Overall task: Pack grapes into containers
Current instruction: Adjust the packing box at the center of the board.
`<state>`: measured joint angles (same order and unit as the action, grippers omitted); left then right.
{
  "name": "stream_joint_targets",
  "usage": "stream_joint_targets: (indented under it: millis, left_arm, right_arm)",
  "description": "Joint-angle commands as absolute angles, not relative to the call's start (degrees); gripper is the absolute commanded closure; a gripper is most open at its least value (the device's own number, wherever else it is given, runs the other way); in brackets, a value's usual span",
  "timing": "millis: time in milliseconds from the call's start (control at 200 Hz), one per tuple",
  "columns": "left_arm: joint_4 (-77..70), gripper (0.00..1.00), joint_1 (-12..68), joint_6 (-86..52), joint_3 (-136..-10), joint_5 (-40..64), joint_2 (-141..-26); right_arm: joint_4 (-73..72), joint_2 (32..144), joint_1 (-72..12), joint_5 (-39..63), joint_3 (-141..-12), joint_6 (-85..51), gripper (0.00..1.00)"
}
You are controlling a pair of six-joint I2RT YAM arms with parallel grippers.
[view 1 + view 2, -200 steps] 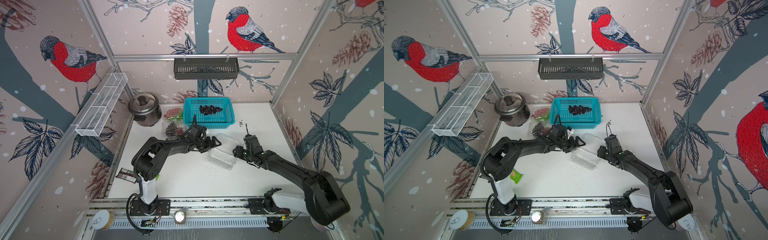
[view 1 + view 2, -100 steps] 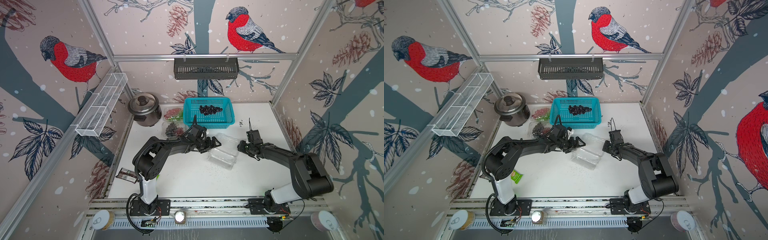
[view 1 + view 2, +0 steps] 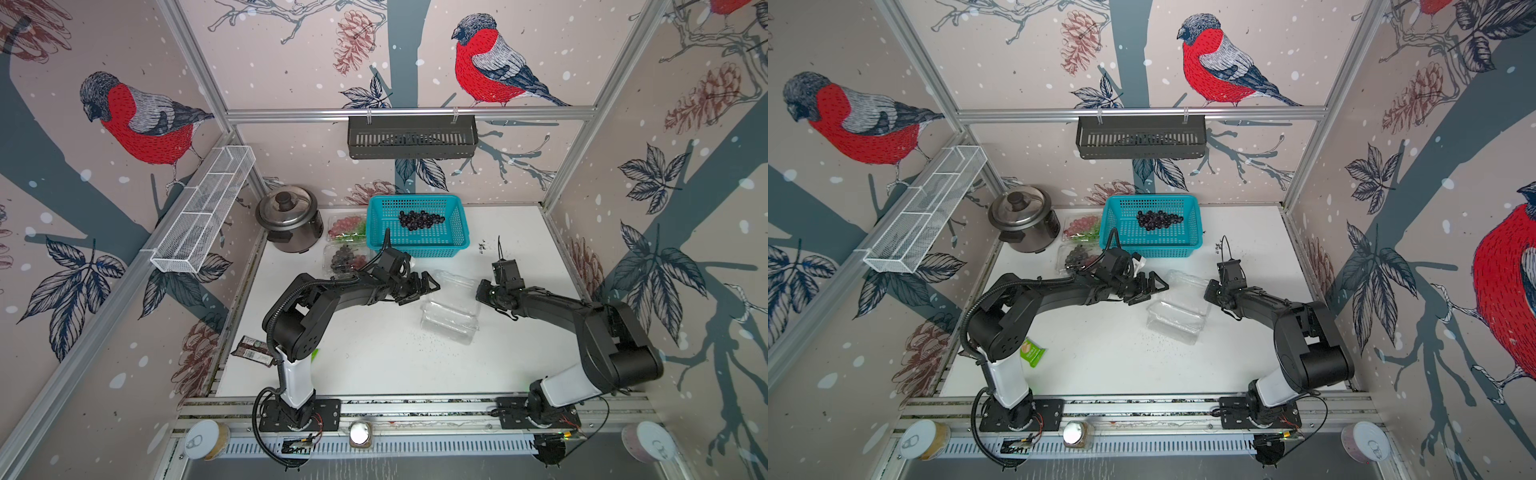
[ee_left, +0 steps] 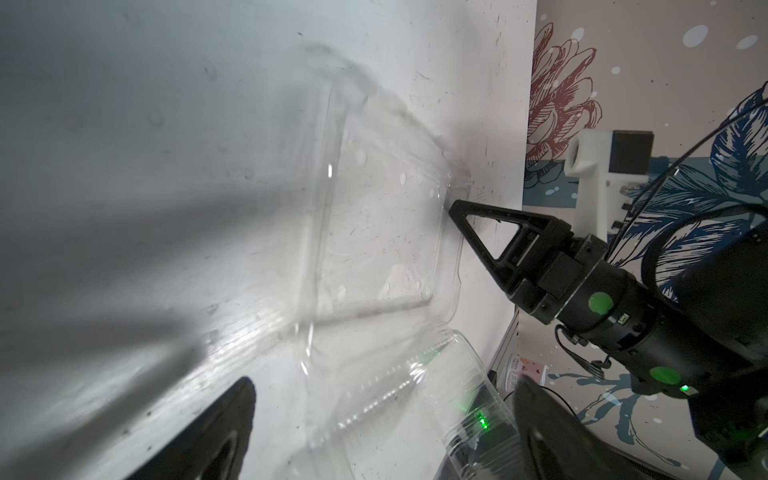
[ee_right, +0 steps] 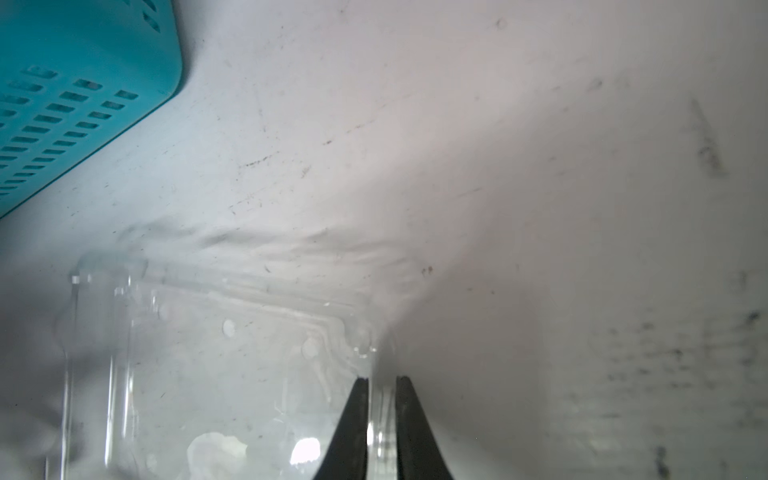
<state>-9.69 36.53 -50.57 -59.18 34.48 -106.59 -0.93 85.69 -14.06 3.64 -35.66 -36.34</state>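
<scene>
An empty clear container [image 3: 451, 307] [image 3: 1177, 313] lies open in the middle of the white table. My right gripper [image 3: 482, 291] [image 5: 382, 380] is shut on the thin edge of its lid, and clear plastic shows between the fingertips. My left gripper [image 3: 428, 286] [image 4: 382, 432] stands open at the container's other side, with nothing between its fingers. A dark bunch of grapes [image 3: 420, 219] [image 3: 1158, 219] lies in the teal basket [image 3: 419, 246]. Two more containers hold grapes: one with red and green bunches [image 3: 347, 226], one with dark grapes [image 3: 345, 259].
A steel rice cooker [image 3: 289, 216] stands at the back left. A green packet [image 3: 1032, 352] and a dark packet [image 3: 253, 348] lie by the left arm's base. A black rack [image 3: 411, 137] and a white wire shelf [image 3: 203, 208] hang on the walls.
My right gripper has closed onto the edge of the container's lid, and the right arm's elbow has moved inward, away from the right wall. The left arm has stayed where it was.
</scene>
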Motion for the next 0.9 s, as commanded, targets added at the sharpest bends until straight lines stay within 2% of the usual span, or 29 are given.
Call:
stream_joint_targets:
  millis: [0,365,895]
  left_arm:
    - [-9.9,0.05,36.2,-50.1,-59.0,34.9,-105.6]
    - [-6.9,0.05,35.7,-49.5,-62.0,34.0,-102.1]
    - [-4.0,0.05,33.7,-48.9,-64.1,32.9,-98.4]
  right_arm:
    - [-3.7,82.2,-14.1,1.1,-34.7,-38.0,0.86]
    - [0.6,72.4,-13.9,-4.2,-38.4,-37.0,0.9]
    - [-2.2,59.0,-13.5,-7.6,-37.1,-33.3,0.93]
